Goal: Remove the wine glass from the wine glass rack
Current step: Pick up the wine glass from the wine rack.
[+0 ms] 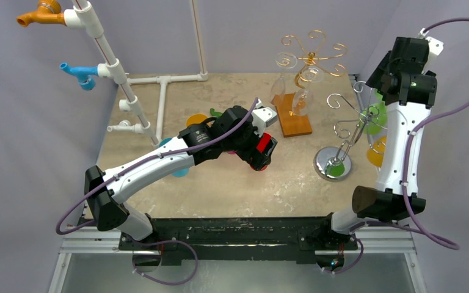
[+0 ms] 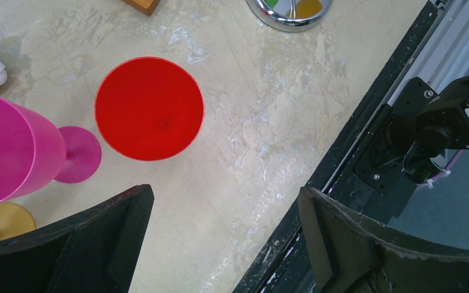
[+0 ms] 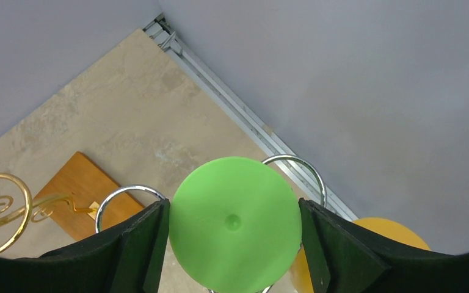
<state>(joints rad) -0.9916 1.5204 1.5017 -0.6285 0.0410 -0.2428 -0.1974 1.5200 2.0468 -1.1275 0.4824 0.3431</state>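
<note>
The green wine glass (image 3: 235,223) hangs upside down on the silver wine glass rack (image 3: 125,195), its round foot facing my right wrist camera. My right gripper (image 3: 235,235) is shut on that foot, a finger pressed against each side of the disc. From above, the green glass (image 1: 375,116) sits under my right wrist at the rack's (image 1: 333,163) upper arms. A yellow glass (image 3: 391,235) hangs just beside it. My left gripper (image 2: 226,238) is open and holds nothing, well above the middle of the table.
A red glass (image 2: 149,108) stands upright by my left gripper, with a pink glass (image 2: 12,152) beside it. A gold rack (image 1: 311,58) with clear glasses stands on a wooden base (image 1: 293,116). A PVC pipe frame (image 1: 110,67) occupies the back left.
</note>
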